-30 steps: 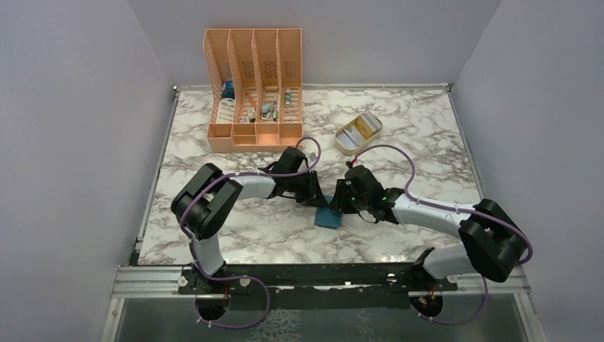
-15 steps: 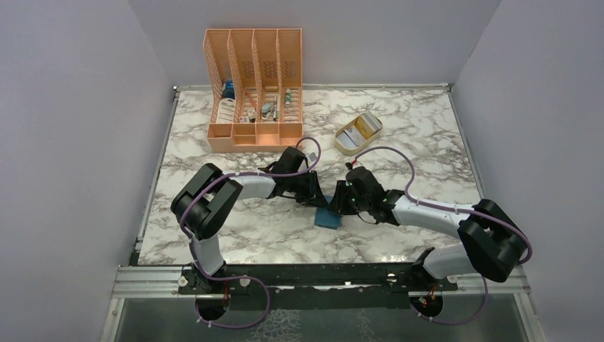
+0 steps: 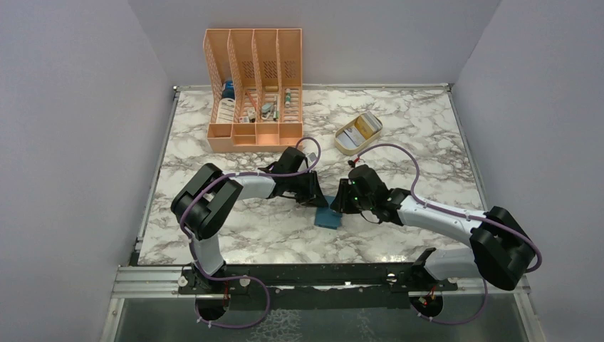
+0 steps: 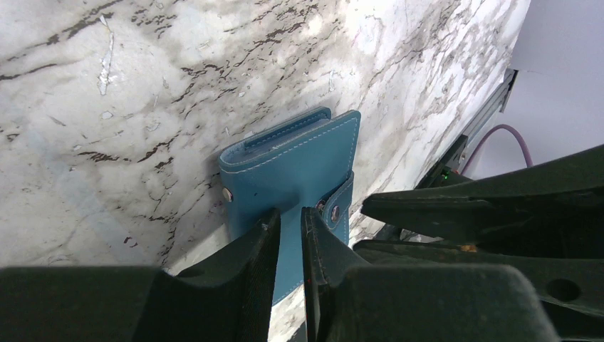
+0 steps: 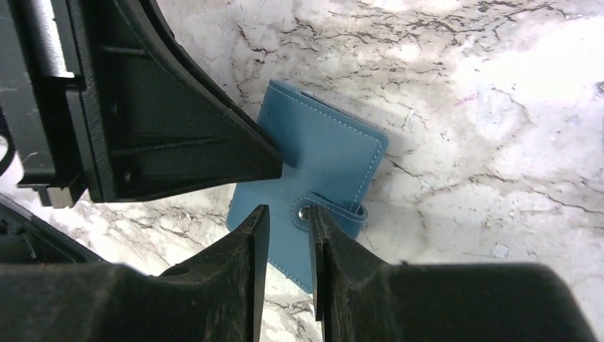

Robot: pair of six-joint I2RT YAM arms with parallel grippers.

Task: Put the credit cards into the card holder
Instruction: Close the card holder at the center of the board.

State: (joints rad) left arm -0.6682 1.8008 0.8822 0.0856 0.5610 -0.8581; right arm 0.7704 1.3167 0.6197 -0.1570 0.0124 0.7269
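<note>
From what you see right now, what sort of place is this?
Probably a robot test bench, not a real office: a marble-pattern table boxed in by plain grey walls, two arms bolted along its near edge, and an orange file rack as a prop.

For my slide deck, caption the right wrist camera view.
Right pincer hovers just off the teal card holder, beside its snap strap, on a marble table.

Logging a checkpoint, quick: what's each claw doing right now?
Left claw: closed on the card holder.
Right claw: part open at the card holder's snap strap, holding nothing.
</note>
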